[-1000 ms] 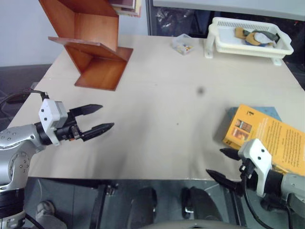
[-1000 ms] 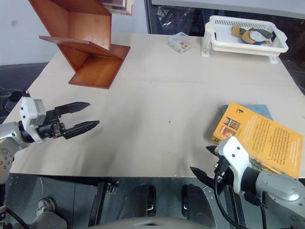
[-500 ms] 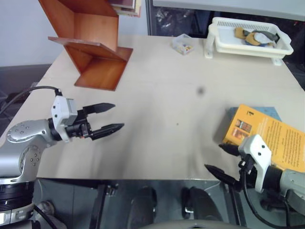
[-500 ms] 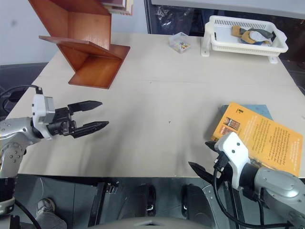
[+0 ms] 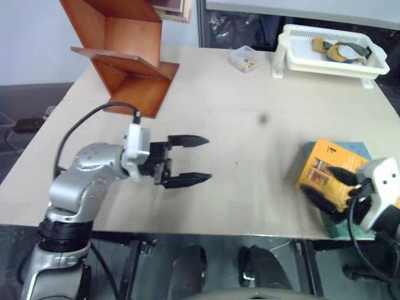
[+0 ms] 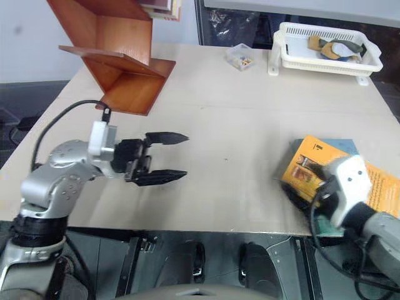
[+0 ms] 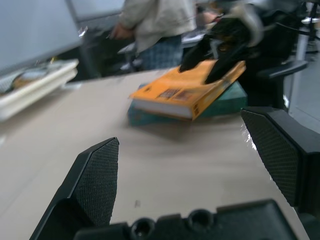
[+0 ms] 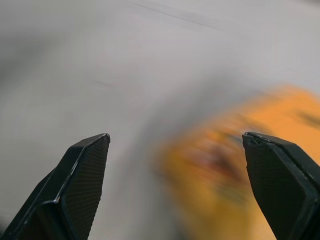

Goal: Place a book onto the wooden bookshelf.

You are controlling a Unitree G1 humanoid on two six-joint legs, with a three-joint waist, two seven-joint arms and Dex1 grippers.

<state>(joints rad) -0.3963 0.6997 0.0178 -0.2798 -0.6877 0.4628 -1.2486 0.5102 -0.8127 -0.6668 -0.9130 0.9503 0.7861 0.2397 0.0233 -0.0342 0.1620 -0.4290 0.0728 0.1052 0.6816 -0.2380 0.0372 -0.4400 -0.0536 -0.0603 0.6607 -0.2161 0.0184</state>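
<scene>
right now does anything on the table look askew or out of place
The orange-yellow book lies skewed on top of a teal-blue book, turned out of line with it near the table edge. Nothing looks spilled or damaged; the wooden bookshelf stands upright, the white basket tray flat.

My right gripper (image 5: pixel 328 187) covered part of the book (image 5: pixel 325 164), whose far end ran past the picture's edge. Beneath it the teal book (image 5: pixel 350 147) showed only corners. In my right wrist view the book was an orange smear, its cover unreadable. The wooden bookshelf (image 5: pixel 119 50) was cut off at the top.
</scene>
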